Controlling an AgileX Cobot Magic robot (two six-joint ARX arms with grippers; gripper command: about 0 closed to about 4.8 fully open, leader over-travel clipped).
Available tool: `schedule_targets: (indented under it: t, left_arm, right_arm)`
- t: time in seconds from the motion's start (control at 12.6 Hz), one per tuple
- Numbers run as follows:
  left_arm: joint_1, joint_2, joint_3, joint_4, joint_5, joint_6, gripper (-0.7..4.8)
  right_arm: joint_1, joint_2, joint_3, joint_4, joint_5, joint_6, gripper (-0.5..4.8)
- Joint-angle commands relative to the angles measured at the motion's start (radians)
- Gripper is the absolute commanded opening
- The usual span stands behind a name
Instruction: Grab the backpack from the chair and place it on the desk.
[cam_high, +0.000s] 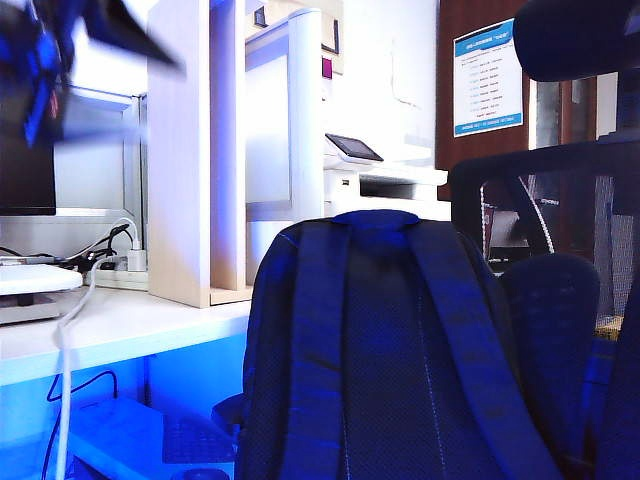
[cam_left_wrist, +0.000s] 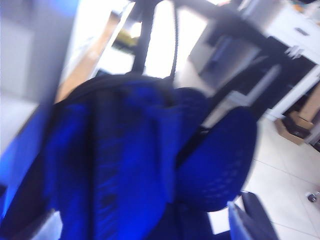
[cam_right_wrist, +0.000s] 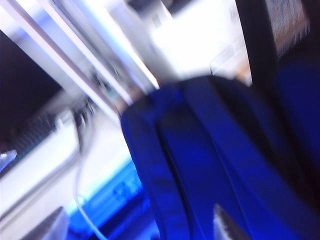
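- Backpack (cam_high: 385, 350) — dark navy, mesh back panel, two wide padded straps, top loop; upright on chair (cam_high: 560, 200), beside the white worktop (cam_high: 130, 325).
- Wall poster (cam_high: 488, 77): text unreadable.
- Left gripper (cam_left_wrist: 145, 227), right gripper (cam_right_wrist: 137, 225): fingers spread open, above backpack, holding nothing.

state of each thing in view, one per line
backpack: upright on the chair, straps facing the camera, not held
chair: behind the backpack, backrest upright
desk: bears a monitor, cables and a wooden divider; no backpack on it
left gripper: open, above the backpack, blurred
right gripper: looks open, near the backpack, blurred
printer: on the far table, lid down
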Motion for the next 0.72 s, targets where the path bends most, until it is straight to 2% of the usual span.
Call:
schedule_targets:
  t: [0.08, 0.4, 0.72]
  left_arm:
    - [-0.008, 0.132, 0.095, 0.044, 0.021, 0.009, 4.68]
    - [-0.021, 0.365, 0.322, 0.041, 0.035, 0.044, 4.68]
    - [-0.090, 0.654, 0.578, 0.019, 0.053, 0.056, 4.68]
  right_arm:
    - [0.001, 0.064, 0.010, 0.071, -0.030, 0.002, 3.78]
    - [0.001, 0.130, 0.011, 0.107, -0.050, 0.001, 3.78]
    - [0.002, 0.140, 0.010, 0.108, -0.051, -0.006, 3.78]
